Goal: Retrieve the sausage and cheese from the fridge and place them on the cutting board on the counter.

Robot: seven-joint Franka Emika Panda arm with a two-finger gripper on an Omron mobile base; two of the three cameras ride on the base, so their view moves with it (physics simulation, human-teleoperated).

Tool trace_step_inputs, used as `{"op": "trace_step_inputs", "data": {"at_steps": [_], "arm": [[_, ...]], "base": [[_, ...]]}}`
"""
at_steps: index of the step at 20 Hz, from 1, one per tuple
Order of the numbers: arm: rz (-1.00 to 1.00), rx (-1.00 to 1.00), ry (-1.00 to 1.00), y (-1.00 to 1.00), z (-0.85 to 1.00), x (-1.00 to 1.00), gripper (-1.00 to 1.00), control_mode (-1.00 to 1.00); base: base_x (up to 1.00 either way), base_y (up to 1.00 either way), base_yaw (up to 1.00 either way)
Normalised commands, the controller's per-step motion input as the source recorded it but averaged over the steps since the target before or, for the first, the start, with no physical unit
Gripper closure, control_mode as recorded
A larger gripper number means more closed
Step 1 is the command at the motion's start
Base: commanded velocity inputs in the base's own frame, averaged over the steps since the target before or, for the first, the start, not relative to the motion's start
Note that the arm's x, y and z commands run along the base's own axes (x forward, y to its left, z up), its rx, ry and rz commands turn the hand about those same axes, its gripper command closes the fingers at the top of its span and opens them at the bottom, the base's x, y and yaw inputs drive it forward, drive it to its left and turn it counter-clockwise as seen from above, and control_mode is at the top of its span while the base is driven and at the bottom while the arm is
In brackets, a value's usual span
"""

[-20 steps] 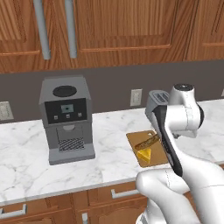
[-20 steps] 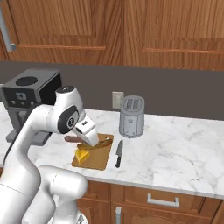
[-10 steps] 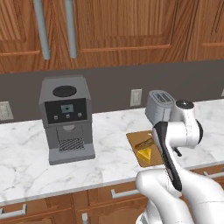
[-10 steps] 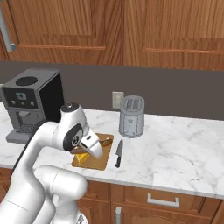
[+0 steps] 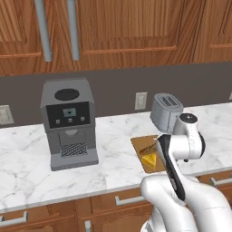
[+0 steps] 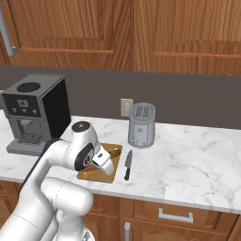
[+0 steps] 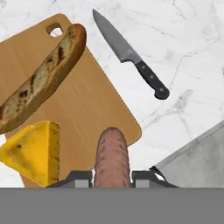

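Note:
In the hand view my gripper (image 7: 112, 177) is shut on the sausage (image 7: 112, 156), a reddish-brown cylinder that sticks out between the finger tips. It hangs low over the near edge of the cutting board (image 7: 83, 109). The yellow cheese (image 7: 33, 151) wedge lies on the board just left of the sausage. From the right base view the hand (image 6: 105, 162) tilts down over the cutting board (image 6: 109, 178). The left base view has the cheese (image 5: 149, 159) on the board (image 5: 138, 144), with my arm covering the gripper. The fridge is out of view.
A long golden-brown bread piece (image 7: 41, 78) lies across the board. A black-handled knife (image 6: 127, 164) rests on the marble counter (image 6: 188, 160) right of the board. A grey toaster (image 6: 141, 124) stands behind it, and a coffee machine (image 5: 68, 122) stands at the left.
My arm has folded lower and carried the hand, with the sausage in it, down toward the cutting board. The cheese, bread and knife have stayed put.

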Motion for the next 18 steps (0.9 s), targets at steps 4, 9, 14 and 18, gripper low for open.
{"op": "trace_step_inputs", "data": {"at_steps": [4, 9, 14, 18], "arm": [[0.05, 0.0, 0.0, 0.01, -0.39, 0.11, 1.0, -1.0], [0.01, 0.0, 0.0, 0.0, -0.31, 0.16, 1.0, -1.0], [0.0, 0.0, 0.0, 0.13, -0.3, 0.09, 1.0, -1.0], [-0.04, 0.0, -0.01, 0.26, -0.29, 0.16, 1.0, -1.0]], "base": [[0.0, 0.0, 0.0], [0.0, 0.0, 0.0], [0.0, 0.0, 0.0], [0.0, 0.0, 0.0]]}}
